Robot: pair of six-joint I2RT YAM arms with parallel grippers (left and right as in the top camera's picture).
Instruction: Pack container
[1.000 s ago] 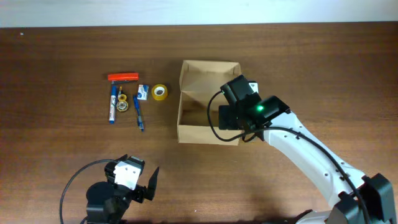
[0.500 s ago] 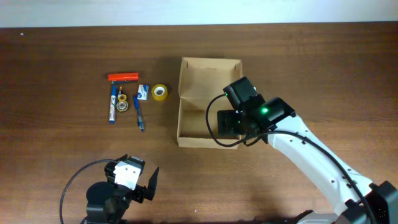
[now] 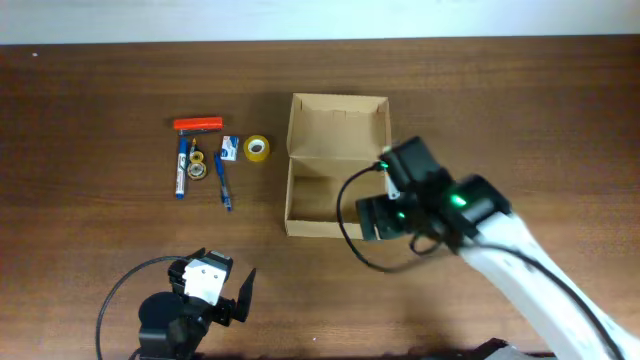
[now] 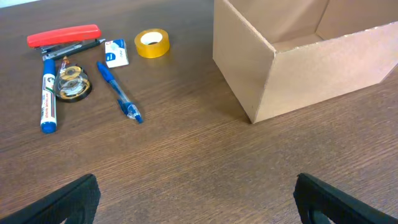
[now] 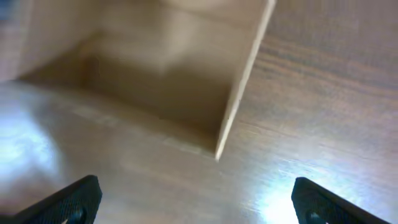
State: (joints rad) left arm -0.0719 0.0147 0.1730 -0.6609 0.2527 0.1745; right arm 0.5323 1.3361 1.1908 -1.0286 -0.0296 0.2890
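Small tan cardboard box (image 3: 337,128) sits roughly mid-table on the brown wooden table (image 3: 500,100), with its flap lid folded back at the far side. The right fingers (image 5: 78,198) are spread wide, hovering over its near right corner. The left fingers (image 4: 68,199) are splayed wide too, well apart from the box. A yellow tape roll (image 3: 257,148), a red stapler (image 3: 197,124) and a blue pen (image 3: 222,185) lie to its left.

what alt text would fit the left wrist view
An open tan box stands at upper right on a brown wooden table. At upper left lie a red stapler, a blue marker, a blue pen and a yellow tape roll. The open left pincer frames the bottom edge, holding nothing.
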